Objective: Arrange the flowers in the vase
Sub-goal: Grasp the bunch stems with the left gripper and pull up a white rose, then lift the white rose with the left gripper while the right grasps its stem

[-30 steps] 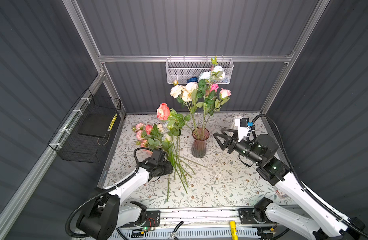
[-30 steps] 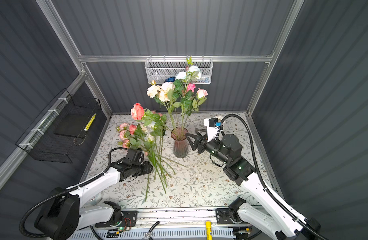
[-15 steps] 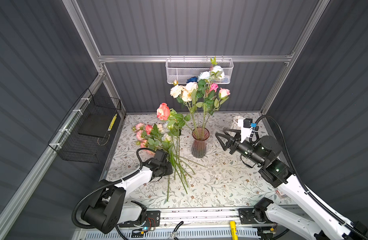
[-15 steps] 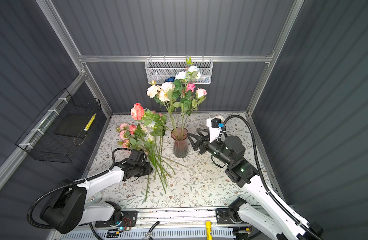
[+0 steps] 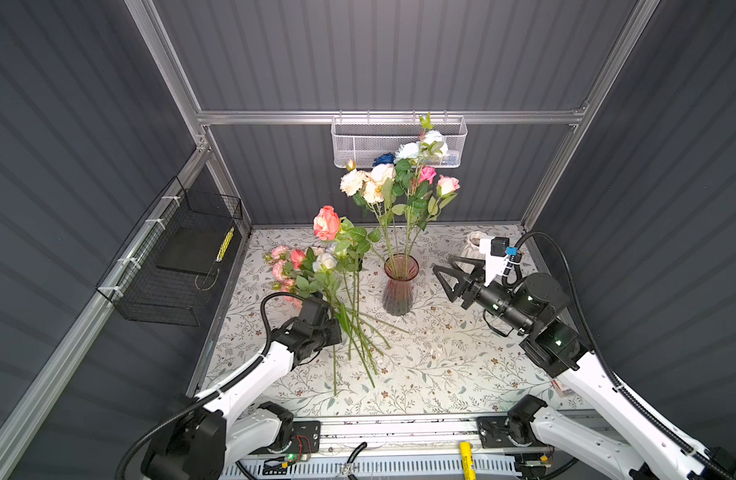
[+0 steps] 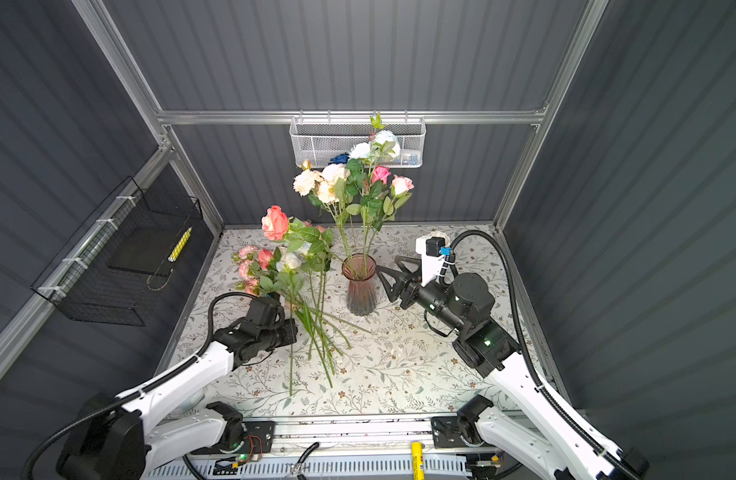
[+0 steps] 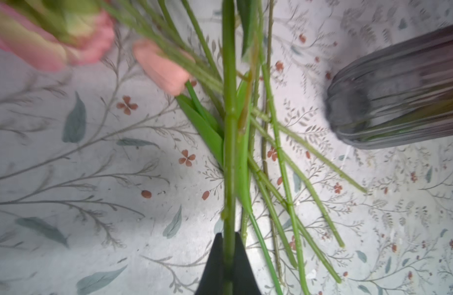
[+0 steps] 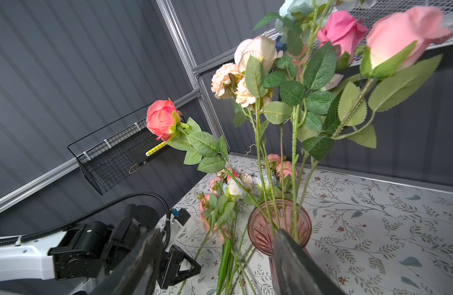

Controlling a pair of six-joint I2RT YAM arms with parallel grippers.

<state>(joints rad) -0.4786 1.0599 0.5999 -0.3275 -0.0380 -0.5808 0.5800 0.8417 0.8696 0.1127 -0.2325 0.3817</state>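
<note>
A pink ribbed glass vase [image 5: 400, 286] [image 6: 360, 286] [image 8: 279, 224] [image 7: 399, 89] stands mid-table and holds several flowers [image 5: 399, 183] [image 6: 349, 183] with cream, pink and pale blue heads. More flowers [image 5: 308, 270] [image 6: 270, 270] lie heaped left of it, stems [image 5: 358, 340] fanned toward the front. A coral rose [image 5: 326, 222] [image 8: 162, 120] sticks up above the heap. My left gripper [image 5: 337, 330] [image 6: 293, 330] [image 7: 229, 242] is shut on one green stem [image 7: 229, 153] low at the heap's left edge. I cannot tell which head it carries. My right gripper [image 5: 443, 282] [image 6: 386, 284] [image 8: 217, 231] hangs open just right of the vase, holding nothing.
A white mesh basket [image 5: 399, 141] hangs on the back wall. On the left wall, a black wire basket [image 5: 175, 266] holds a yellow marker. Behind the right wrist stands a white ribbed pot [image 5: 472, 249]. Dark walls enclose the floral table [image 5: 441, 374] on three sides.
The left gripper's jaws have closed onto a green stem at the heap. The right arm has drifted slightly to the right, still open. A white rose in the heap has moved up slightly.
</note>
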